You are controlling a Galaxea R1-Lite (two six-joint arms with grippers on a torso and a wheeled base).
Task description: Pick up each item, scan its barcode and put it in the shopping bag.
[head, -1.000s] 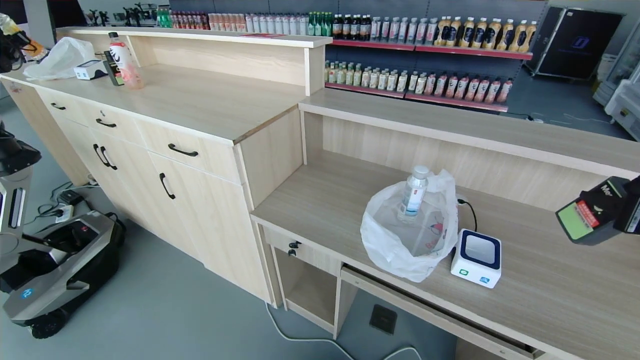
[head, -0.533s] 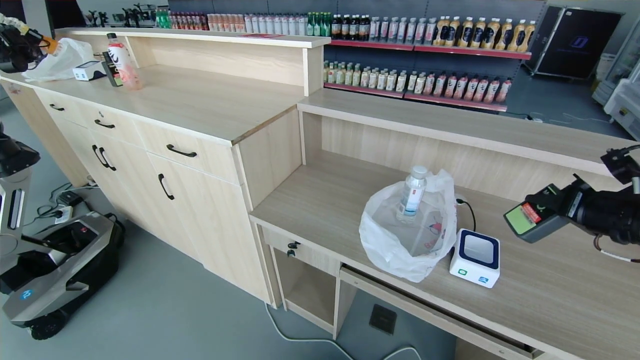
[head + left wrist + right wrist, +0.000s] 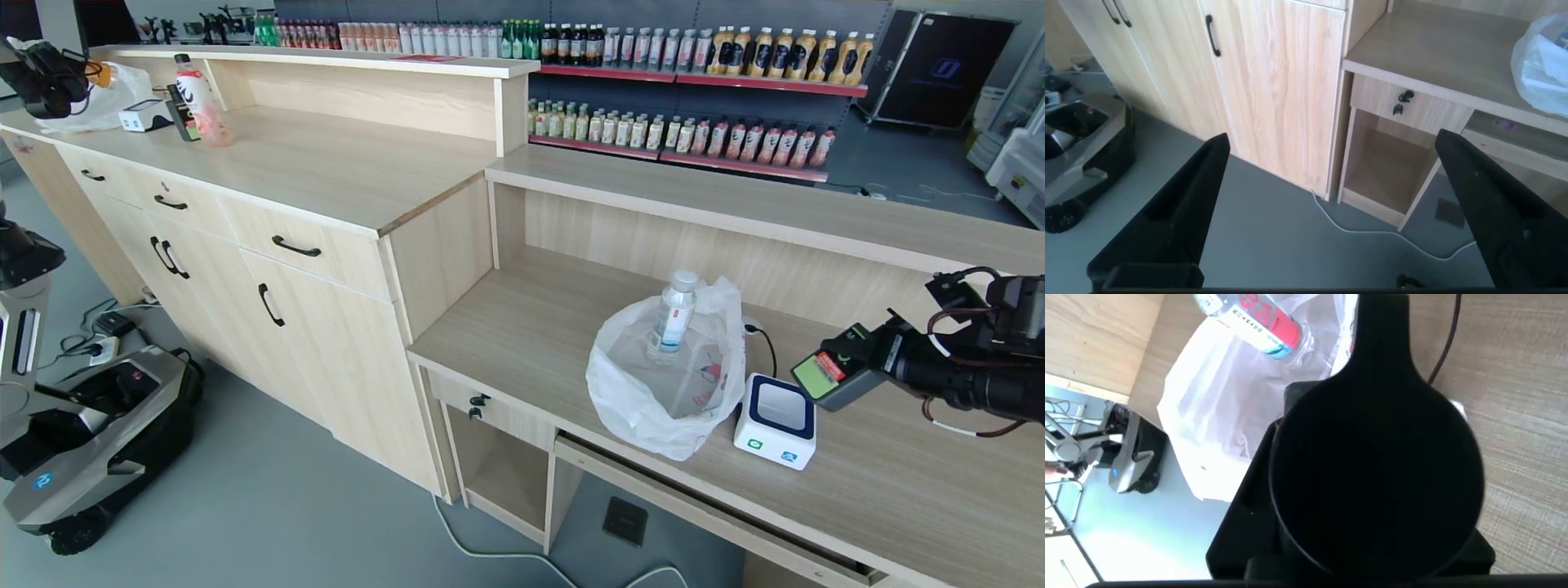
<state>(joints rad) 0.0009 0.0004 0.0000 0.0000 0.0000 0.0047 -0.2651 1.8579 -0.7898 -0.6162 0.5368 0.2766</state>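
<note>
**Asker:** Where's the item?
**Me:** My right jaws pinch a dark carton with a green end [image 3: 826,377] over the wooden desk [image 3: 898,498]. Its long axis aims at the white square scanner [image 3: 775,421] just leftward.
**Asker:** And your left jaws?
**Me:** Spread, empty.

Green-faced dark box [image 3: 834,376] just beside scanner [image 3: 775,420]

No wording is clear enough to be read out. Print is noted as follows.

- Dark box [image 3: 826,374]: a small red-and-white label is carried on the green end face, and a green mark on the upper side.
- Water bottle [image 3: 675,317], standing in the shopping bag [image 3: 637,400]: a white wrap label with blue print is seen. Red characters show on it in the right wrist view.
- Shopping bag: red print is seen on the side towards the scanner [image 3: 775,420].
- Scanner: one green and one blue icon are seen on the front face.
- Black case [image 3: 939,69], back right: a blue emblem is seen.
</note>
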